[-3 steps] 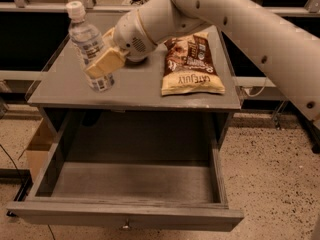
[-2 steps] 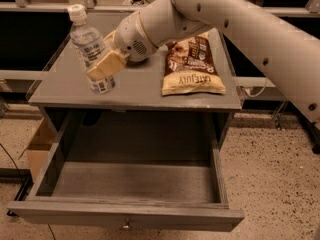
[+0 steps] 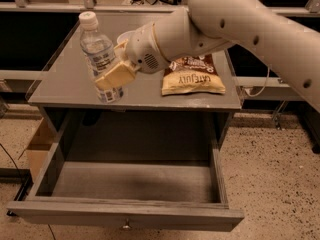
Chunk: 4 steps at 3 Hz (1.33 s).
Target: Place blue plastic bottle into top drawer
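Observation:
The blue plastic bottle, clear with a white cap and a pale printed label, is held tilted near the front left of the grey table top. My gripper is shut on the bottle's lower half, its tan fingers on both sides of it. The bottle's base is clear of the table surface. The top drawer is pulled fully open below the table, its inside bare, a small metal knob at the centre of its front panel.
A brown and cream snack bag lies on the table right of my gripper. A white bowl rim shows behind my wrist. A cardboard box stands on the floor left of the drawer. Dark shelving runs behind.
The bottle and my gripper have moved toward the table's front edge, and the bottle sits slightly more forward and lower in view.

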Available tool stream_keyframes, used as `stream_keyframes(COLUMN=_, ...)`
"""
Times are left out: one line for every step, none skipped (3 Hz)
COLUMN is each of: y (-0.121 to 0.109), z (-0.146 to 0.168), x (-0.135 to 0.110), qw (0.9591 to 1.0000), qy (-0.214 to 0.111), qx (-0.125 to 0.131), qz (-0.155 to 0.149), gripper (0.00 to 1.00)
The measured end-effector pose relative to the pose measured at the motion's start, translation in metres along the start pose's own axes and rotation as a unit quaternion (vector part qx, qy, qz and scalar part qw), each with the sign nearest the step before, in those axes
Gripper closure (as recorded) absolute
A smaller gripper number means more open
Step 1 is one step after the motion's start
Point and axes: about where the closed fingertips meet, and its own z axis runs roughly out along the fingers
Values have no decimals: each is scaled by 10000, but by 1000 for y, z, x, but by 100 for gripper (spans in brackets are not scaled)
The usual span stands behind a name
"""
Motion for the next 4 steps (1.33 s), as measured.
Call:
stream_keyframes(y=23, z=-18, x=6, qw=9994, qy=-64, qx=308, qz=113, gripper=100)
stream_keyframes(y=38, z=-29, x=22, qw=9985, qy=-57, qx=502, qz=221, gripper=100)
stream_keyframes(y=42, z=-29, x=30, qw=9982, qy=14, qx=555, qz=243, gripper=100)
stream_keyframes(y=49, z=-39, x=47, qw=9964, qy=125, qx=793, qz=267, gripper=100)
